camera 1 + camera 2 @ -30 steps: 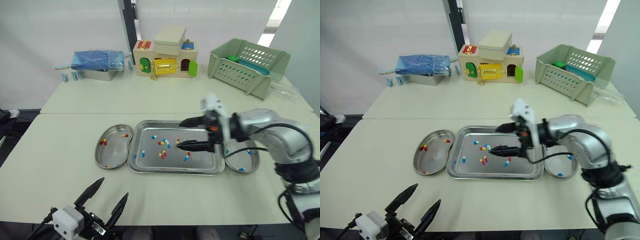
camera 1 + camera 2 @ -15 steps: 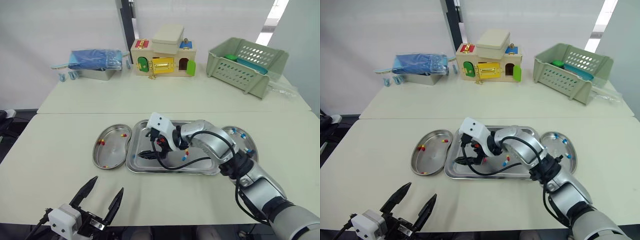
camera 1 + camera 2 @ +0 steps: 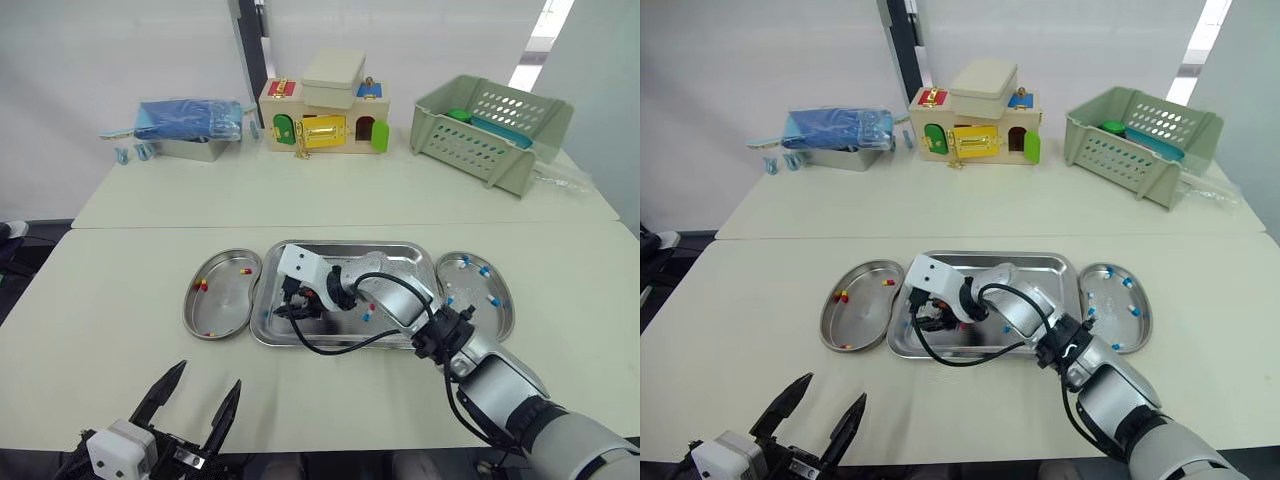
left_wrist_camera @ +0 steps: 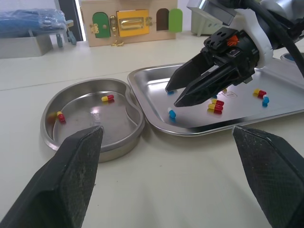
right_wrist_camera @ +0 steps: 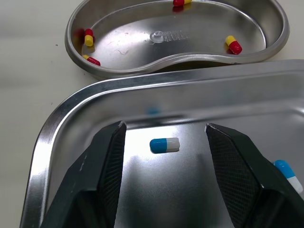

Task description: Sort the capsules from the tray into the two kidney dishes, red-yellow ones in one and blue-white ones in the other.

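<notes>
The steel tray (image 3: 400, 256) lies between two kidney dishes. The left dish (image 3: 222, 318) holds a few red-yellow capsules (image 5: 89, 36); the right dish (image 3: 500, 318) holds blue-white ones (image 3: 484, 271). More capsules of both colours lie loose in the tray. My right gripper (image 5: 165, 128) is low over the tray's left end, open, its fingers on either side of a blue-white capsule (image 5: 165, 145) lying flat on the tray floor, not touching it. My left gripper (image 3: 208, 375) hangs open near the table's front edge, holding nothing.
At the back of the table stand a wooden toy house (image 3: 325, 102), a green basket (image 3: 490, 130) on the right and a blue-covered metal box (image 3: 190, 128) on the left. The left dish rim sits right against the tray's left edge (image 4: 137, 102).
My right gripper has swept left across the tray, from its right half to its left end, and come down around a blue-white capsule. The left gripper stays put.
</notes>
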Controlling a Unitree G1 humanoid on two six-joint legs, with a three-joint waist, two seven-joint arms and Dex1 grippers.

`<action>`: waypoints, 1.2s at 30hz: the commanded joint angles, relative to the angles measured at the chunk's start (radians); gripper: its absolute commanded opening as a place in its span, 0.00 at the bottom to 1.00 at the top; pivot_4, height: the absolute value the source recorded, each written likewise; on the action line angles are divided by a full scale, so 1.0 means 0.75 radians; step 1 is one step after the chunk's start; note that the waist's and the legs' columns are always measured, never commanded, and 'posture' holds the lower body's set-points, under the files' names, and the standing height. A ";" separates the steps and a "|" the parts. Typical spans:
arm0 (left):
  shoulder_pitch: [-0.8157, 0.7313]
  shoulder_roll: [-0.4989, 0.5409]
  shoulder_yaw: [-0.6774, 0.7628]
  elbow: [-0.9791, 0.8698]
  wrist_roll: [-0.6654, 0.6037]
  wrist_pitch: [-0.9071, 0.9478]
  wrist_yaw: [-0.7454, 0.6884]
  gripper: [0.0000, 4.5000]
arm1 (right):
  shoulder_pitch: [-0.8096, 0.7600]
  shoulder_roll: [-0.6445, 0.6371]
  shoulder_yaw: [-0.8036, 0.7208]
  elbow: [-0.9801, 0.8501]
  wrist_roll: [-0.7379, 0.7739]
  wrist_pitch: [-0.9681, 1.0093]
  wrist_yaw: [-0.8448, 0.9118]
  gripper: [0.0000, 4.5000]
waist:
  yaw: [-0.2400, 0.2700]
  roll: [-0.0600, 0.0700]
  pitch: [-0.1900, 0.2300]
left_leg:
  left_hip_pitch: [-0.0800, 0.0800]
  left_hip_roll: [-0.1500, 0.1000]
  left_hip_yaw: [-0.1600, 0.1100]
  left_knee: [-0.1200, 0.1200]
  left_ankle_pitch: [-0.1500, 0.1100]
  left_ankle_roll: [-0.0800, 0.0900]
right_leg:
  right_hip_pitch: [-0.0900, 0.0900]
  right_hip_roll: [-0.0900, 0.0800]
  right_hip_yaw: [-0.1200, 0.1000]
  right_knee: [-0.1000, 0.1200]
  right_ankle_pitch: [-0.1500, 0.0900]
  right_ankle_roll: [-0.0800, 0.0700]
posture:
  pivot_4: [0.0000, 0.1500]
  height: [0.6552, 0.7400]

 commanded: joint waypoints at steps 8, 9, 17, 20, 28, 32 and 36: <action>0.017 0.024 0.006 0.022 -0.005 -0.052 -0.012 1.00 | 0.000 0.079 -0.026 0.102 -0.075 -0.078 0.006 0.64 | -0.006 0.000 0.000 | 0.000 0.000 0.000 0.000 0.000 0.000 | 0.000 0.000 0.000 0.000 0.000 0.000 | 1.00 1.00; 0.017 0.025 0.005 0.022 -0.005 -0.051 -0.012 1.00 | 0.001 0.079 -0.023 0.105 -0.081 -0.084 0.010 0.64 | -0.007 0.000 0.000 | 0.000 0.000 0.000 0.000 0.000 0.000 | 0.000 0.000 0.000 0.000 0.000 0.000 | 1.00 1.00; 0.039 0.018 -0.004 0.025 0.001 -0.068 -0.016 1.00 | 0.021 0.083 -0.011 0.106 -0.128 -0.101 0.039 0.64 | -0.017 0.000 0.000 | 0.000 0.000 0.000 0.000 0.000 0.000 | 0.000 0.000 0.000 0.000 0.000 0.000 | 1.00 1.00; 0.043 0.014 -0.010 0.024 0.005 -0.070 -0.013 1.00 | 0.035 0.089 -0.010 0.114 -0.144 -0.115 0.038 0.50 | -0.022 0.000 0.000 | 0.000 0.000 0.000 0.000 0.000 0.000 | 0.000 0.000 0.000 0.000 0.000 0.000 | 1.00 1.00; 0.048 0.023 -0.025 -0.013 0.014 -0.048 0.014 1.00 | 0.065 0.112 -0.026 0.109 -0.155 -0.112 0.039 0.17 | -0.025 0.000 0.000 | 0.001 0.000 0.000 0.000 0.000 0.000 | 0.000 0.000 0.000 0.001 0.000 0.000 | 1.00 1.00; 0.049 0.027 -0.029 -0.014 0.017 -0.049 0.019 1.00 | 0.072 0.119 -0.049 0.086 -0.138 -0.107 0.047 0.17 | -0.025 0.000 0.000 | 0.001 0.000 0.000 0.000 0.000 0.000 | 0.000 0.000 0.000 0.001 0.000 0.000 | 1.00 1.00; 0.039 0.051 -0.061 -0.029 0.031 -0.057 -0.010 1.00 | 0.062 0.112 -0.103 0.000 -0.084 -0.073 0.089 0.17 | -0.025 0.000 0.000 | 0.000 0.000 0.000 0.000 0.000 0.000 | 0.000 0.000 0.000 0.001 0.000 0.000 | 1.00 1.00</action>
